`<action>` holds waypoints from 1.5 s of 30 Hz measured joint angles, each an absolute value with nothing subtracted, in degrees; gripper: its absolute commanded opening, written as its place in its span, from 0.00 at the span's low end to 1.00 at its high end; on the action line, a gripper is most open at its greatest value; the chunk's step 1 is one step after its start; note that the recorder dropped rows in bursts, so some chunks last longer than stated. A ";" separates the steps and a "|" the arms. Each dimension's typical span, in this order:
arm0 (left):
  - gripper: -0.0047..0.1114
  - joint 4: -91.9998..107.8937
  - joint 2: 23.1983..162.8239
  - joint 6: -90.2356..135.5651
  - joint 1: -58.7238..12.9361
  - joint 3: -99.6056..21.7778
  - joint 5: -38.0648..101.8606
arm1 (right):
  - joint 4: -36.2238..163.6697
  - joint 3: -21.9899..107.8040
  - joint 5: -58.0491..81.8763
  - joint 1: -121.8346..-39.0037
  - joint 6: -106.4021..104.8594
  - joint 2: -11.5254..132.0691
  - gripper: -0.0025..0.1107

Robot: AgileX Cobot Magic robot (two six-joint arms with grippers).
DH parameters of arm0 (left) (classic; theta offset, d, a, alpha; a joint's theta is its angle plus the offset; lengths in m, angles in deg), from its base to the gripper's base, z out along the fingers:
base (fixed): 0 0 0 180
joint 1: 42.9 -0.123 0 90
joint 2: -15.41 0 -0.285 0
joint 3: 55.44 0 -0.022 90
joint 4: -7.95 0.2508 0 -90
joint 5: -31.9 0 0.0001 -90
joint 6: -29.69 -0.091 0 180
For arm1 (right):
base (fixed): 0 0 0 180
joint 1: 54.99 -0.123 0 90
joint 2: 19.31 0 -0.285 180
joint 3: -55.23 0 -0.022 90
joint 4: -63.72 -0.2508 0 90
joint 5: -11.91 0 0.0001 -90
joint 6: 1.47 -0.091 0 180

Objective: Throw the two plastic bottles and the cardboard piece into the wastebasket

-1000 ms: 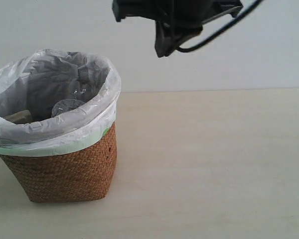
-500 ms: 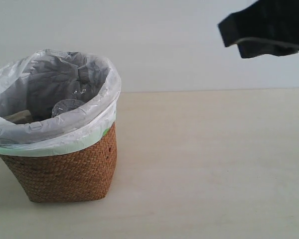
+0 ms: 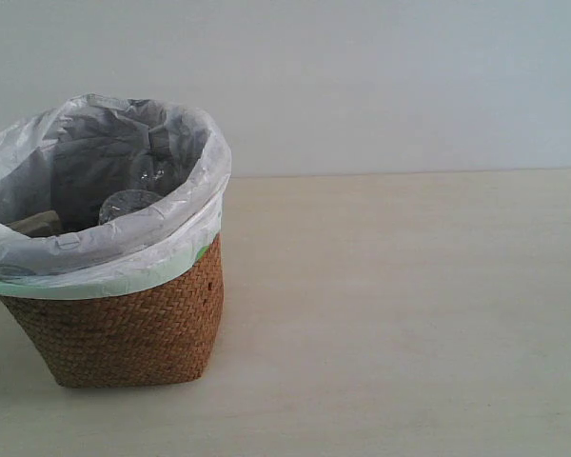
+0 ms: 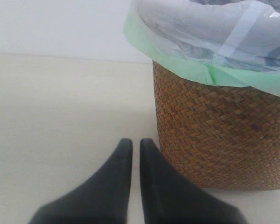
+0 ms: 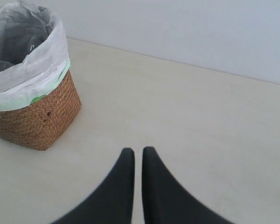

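Observation:
The woven wicker wastebasket (image 3: 124, 328) stands at the left of the table, lined with a translucent white bag over a pale green rim. Inside it a clear plastic bottle (image 3: 128, 202) shows, and a bit of the beige cardboard piece (image 3: 36, 225) peeks out at the left. The second bottle is hidden. No arm shows in the exterior view. My left gripper (image 4: 132, 142) hovers low beside the wastebasket (image 4: 221, 135), shut and empty. My right gripper (image 5: 138, 151) is shut and empty over bare table, well away from the wastebasket (image 5: 35, 119).
The pale wooden table (image 3: 409, 314) stretches right of the basket, with a plain light wall behind it.
The right arm, above the middle a second ago, swung off to the upper right and has left the exterior view. The basket and its contents have not moved.

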State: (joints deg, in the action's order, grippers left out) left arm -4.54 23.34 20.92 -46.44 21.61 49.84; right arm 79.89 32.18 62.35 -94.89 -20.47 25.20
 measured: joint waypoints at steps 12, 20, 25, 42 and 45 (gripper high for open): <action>0.09 -4.54 23.34 20.92 -46.44 21.61 49.84 | 79.44 31.96 64.50 -94.89 -20.74 18.61 0.03; 0.09 -4.54 23.34 20.92 -46.44 21.61 49.84 | 79.33 31.96 64.60 -94.89 -20.74 18.38 0.03; 0.09 -4.54 23.34 20.92 -46.44 21.61 49.84 | 79.21 31.60 64.22 -94.75 -20.84 15.85 0.03; 0.09 -4.54 23.34 20.92 -46.44 21.61 49.84 | 78.99 28.06 64.12 -66.80 -20.95 0.30 0.03; 0.09 -4.54 23.34 20.92 -46.44 21.61 49.84 | 78.99 28.06 64.12 -65.32 -20.95 -1.80 0.03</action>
